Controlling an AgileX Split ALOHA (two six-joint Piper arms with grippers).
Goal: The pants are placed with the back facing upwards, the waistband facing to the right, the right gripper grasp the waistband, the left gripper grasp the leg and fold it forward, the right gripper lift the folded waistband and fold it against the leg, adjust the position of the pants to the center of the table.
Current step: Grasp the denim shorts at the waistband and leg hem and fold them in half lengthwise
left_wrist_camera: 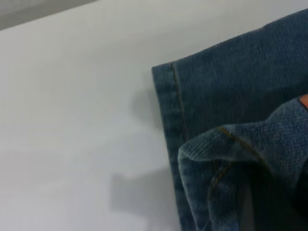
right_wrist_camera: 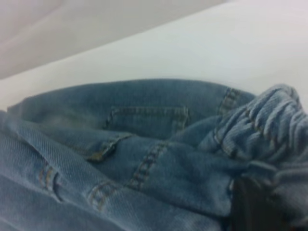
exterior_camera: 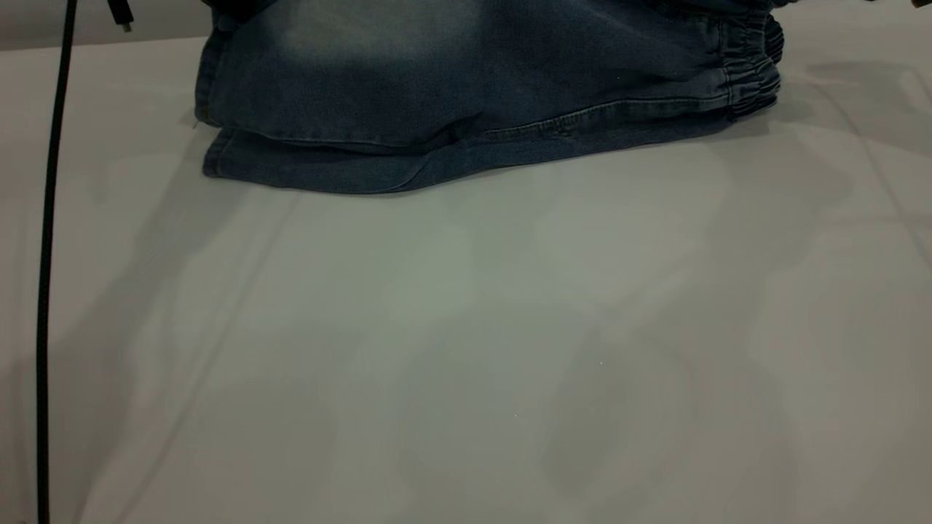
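The shorts lie at the far edge of the counter, folded over so that one layer rests on another. The lower layer sticks out a little toward the camera as a thin blue strip. The shorts are made of blue denim, darker at the sides and pale and faded in the middle. The waistband is at the right end. It is bunched and wrinkly, with rows of stitching. The leg is at the left end, with a straight stitched hem.

The counter is smooth, flat and pale grey-white, with soft shadows on it. A thin black cable hangs down at the far left.

The left gripper is not seen from outside. Its wrist camera looks down on the leg's hem, which lies flat on the counter. A raised fold of denim with orange stitching curls up close to the camera. I cannot tell whether the jaws are apart or together.

In the right wrist view, a dark part of the right gripper sits right against the bunched waistband. A back pocket shows on the cloth behind. I cannot tell how these jaws stand either.
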